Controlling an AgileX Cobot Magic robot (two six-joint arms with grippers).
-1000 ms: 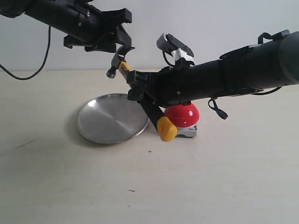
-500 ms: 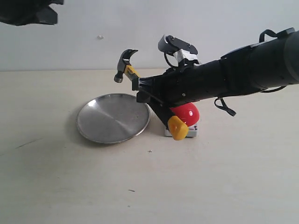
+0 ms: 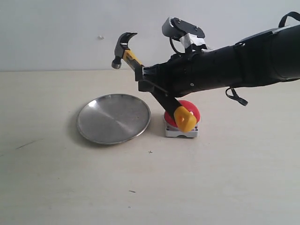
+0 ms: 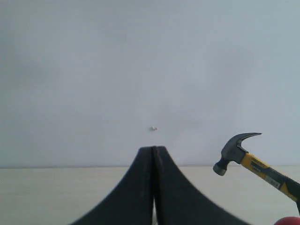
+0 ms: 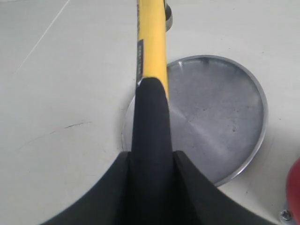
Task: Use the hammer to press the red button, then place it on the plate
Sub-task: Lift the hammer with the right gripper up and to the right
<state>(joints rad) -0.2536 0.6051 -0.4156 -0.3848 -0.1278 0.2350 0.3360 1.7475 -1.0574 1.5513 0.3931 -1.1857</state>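
On the near part of the pale bench (image 3: 150, 187) we see only a few dark specks. Farther back, the round steel plate (image 3: 112, 119) lies flat on the left, with nothing in it. Just to its right sits the red button (image 3: 193, 111) on its light-grey base (image 3: 180, 133), close to the plate's rim but apart from it. Above them the right hand (image 3: 146, 79) reaches in from the right. It is clamped across the black grip of the hammer (image 3: 165, 100), with a finger on each side of the handle, as the right wrist view confirms (image 5: 151, 159). The hammer slants, with its dark head and claw raised up to the left and its yellow end cap low on the right. The cap lies in front of the red dome, and we cannot tell whether it touches it. In the right wrist view the yellow neck runs out beside the plate (image 5: 220, 122). The left hand (image 4: 153, 154) shows only in its own wrist view. Its two black fingers are pressed flat together with nothing between them, and it faces the plain grey wall (image 4: 140, 70) at the far side.
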